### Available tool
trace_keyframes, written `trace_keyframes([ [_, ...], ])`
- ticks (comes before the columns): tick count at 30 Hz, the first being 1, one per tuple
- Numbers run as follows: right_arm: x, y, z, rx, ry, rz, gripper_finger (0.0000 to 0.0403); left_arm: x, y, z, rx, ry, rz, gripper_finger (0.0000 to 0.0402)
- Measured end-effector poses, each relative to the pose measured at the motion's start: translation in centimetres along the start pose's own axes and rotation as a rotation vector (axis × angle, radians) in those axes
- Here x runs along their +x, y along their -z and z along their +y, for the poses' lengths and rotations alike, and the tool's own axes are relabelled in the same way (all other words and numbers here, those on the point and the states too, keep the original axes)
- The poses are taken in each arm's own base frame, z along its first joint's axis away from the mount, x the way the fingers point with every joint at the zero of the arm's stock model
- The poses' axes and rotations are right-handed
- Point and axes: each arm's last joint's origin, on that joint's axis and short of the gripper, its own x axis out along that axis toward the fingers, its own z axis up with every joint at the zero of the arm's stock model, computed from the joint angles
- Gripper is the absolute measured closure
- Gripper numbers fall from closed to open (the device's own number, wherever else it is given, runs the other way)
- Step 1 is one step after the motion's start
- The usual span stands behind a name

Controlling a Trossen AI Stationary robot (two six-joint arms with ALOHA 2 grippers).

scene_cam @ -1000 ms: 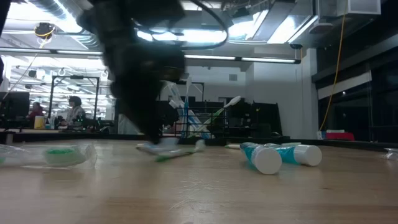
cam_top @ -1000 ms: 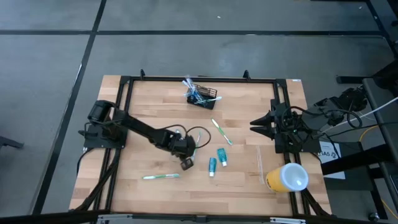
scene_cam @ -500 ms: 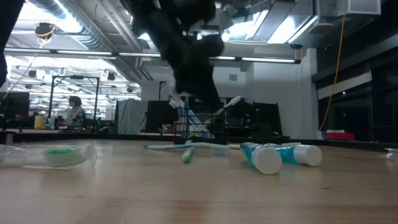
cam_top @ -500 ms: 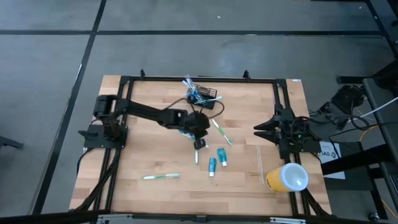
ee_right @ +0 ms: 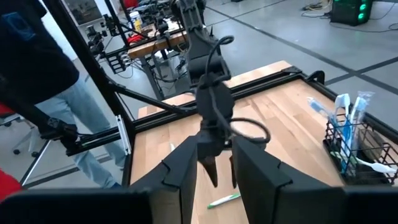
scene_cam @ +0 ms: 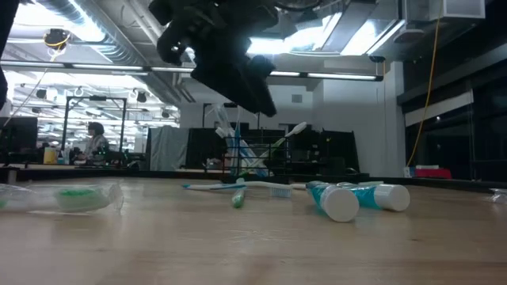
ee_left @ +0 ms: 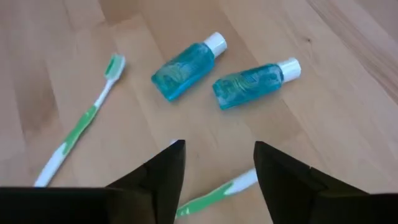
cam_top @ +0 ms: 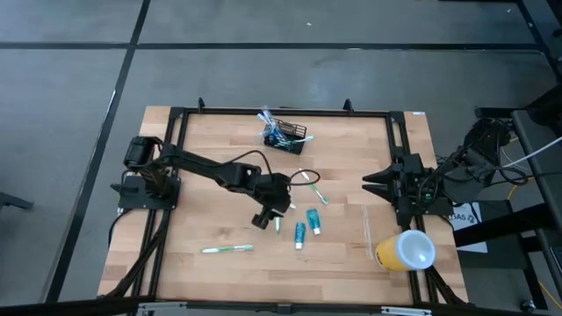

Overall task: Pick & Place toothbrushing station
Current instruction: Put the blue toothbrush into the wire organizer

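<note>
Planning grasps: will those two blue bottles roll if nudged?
Probably. Both blue bottles lie on their sides on the bare wood table, and their bodies look rounded, so a sideways push may roll them. They look small, likely light; the smooth plastic could slip in the gripper.

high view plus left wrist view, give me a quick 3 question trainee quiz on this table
1. True or false: the left gripper holds a toothbrush.
2. How many blue bottles lie on the table? A one, B two, C three.
3. The black mesh holder stands nearest which table edge, far or near?

Key: 1 false, its fingers are open and empty. 2 B. 3 far.
</note>
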Motion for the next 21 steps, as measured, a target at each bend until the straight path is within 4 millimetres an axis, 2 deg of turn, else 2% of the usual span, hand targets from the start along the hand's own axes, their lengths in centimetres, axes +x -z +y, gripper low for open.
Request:
trace_keyframes([
  [7,-0.2,0.0,0.1,0.012,0.023,-0.023,0.0298,2.5,1.4,0.7,-0.063,0.015,0.073,0.0217],
  [18,-0.2,0.0,0.1,0.041,0.031,-0.036,0.0298,5.2,0.8,2.4,-0.036,0.03,0.086,0.0224],
  [21,-0.2,-0.1,0.1,0.046,0.034,-0.041,0.0298,5.9,1.5,2.8,-0.049,0.037,0.116,0.0224],
])
